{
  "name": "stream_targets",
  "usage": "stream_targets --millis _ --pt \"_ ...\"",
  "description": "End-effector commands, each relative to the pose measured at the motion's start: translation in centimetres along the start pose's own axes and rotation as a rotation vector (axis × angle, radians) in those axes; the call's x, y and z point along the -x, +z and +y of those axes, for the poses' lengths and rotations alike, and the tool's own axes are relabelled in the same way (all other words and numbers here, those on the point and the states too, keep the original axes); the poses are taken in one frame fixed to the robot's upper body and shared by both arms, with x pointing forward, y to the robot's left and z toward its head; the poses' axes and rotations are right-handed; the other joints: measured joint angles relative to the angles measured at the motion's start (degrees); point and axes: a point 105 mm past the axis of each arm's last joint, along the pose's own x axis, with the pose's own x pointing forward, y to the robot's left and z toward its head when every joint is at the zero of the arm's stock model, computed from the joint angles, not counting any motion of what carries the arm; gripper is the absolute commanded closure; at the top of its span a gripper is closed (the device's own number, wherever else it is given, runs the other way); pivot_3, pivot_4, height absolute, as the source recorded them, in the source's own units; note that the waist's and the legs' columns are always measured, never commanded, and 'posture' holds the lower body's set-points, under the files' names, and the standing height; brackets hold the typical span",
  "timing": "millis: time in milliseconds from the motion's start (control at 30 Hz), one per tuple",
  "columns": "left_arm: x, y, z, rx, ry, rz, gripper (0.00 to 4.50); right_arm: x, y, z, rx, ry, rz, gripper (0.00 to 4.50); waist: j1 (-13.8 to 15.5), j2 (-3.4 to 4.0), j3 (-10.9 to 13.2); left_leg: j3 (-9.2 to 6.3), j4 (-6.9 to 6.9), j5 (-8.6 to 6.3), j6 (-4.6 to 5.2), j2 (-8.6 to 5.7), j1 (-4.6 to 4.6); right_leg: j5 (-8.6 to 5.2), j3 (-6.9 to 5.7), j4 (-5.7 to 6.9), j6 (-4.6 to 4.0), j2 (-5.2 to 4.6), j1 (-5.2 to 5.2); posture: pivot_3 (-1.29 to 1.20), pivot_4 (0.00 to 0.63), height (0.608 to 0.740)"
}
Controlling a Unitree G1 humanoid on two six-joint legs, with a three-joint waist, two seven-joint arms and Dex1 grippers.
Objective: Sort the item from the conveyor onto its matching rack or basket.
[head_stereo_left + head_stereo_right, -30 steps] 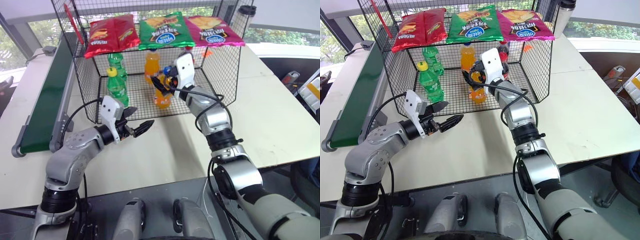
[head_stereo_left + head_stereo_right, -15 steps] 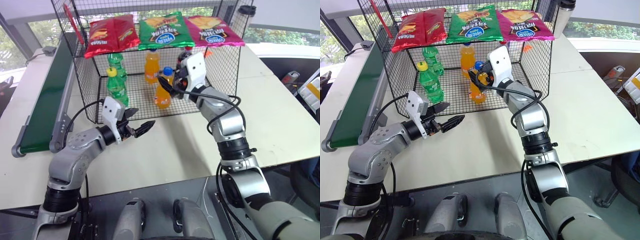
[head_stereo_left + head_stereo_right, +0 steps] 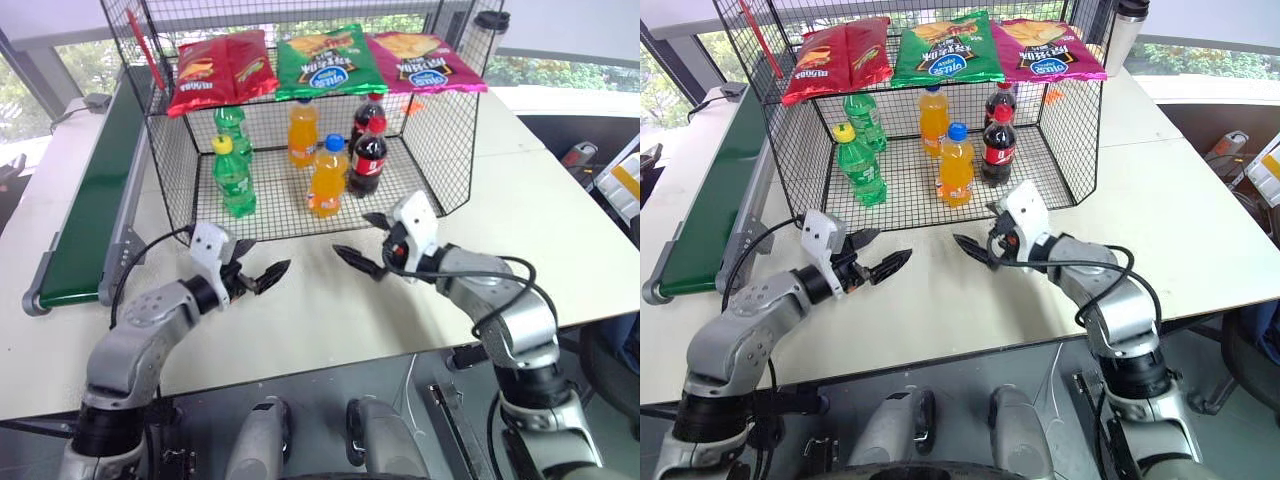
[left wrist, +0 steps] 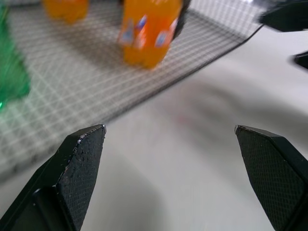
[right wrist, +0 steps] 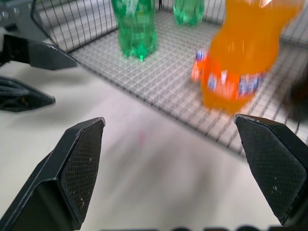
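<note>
Blue-capped orange soda bottle (image 3: 327, 176) stands upright on the mesh floor of the black wire basket (image 3: 447, 150), near the open front edge, just left of a cola bottle. Nothing is gripping it.

Left gripper (image 3: 262, 277) hangs over the bare white table (image 3: 560, 230) in front of the basket, fingers spread wide, holding nothing. Right gripper (image 3: 367, 243) is the same: fingers wide apart, empty, over the table just outside the basket front. The two grippers point toward each other, apart.

Head views take in the whole layout: the dark green conveyor (image 3: 90, 200) along the left of the basket, with no item on the stretch in view, and the snack bags on the basket top. Left wrist view gives a close look at the lower body of the blue-capped bottle and its label past the mesh edge, with the other gripper's black fingertips at a corner. Right wrist view catches the same bottle, two green bottles behind it, and the left gripper's fingers off to one side; blurred.

Counts: snack bags on top, three (red (image 3: 222, 66), green (image 3: 324, 60), magenta (image 3: 424, 58)). Bottles inside, six: two green (image 3: 232, 175), two orange soda counting the one (image 3: 303, 131) behind, and two cola bottles (image 3: 367, 155).
</note>
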Motion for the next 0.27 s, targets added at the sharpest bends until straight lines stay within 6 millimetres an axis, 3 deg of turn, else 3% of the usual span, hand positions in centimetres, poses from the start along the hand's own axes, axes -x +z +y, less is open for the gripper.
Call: stream_targets --millis 33,267 --pt "0.7 1.4 -0.1 -0.031 0.027 -0.055 0.0 0.9 1.3 -0.2 0.018 -0.023 -0.046 0.04 0.02 0.0 0.0 -0.01 0.0 0.0 0.0 0.0 0.0 0.0 0.0 -0.01 0.0 0.0 0.0 0.0 0.15 0.739" --pt "0.9 1.4 0.0 -0.028 0.042 -0.069 0.0 1.5 0.1 -0.9 -0.005 -0.064 -0.017 0.04 0.24 -0.01 -0.01 0.0 0.01 0.02 0.03 -0.01 0.0 -0.01 0.0 -0.08 -0.02 -0.02 0.04 0.0 0.15 0.739"
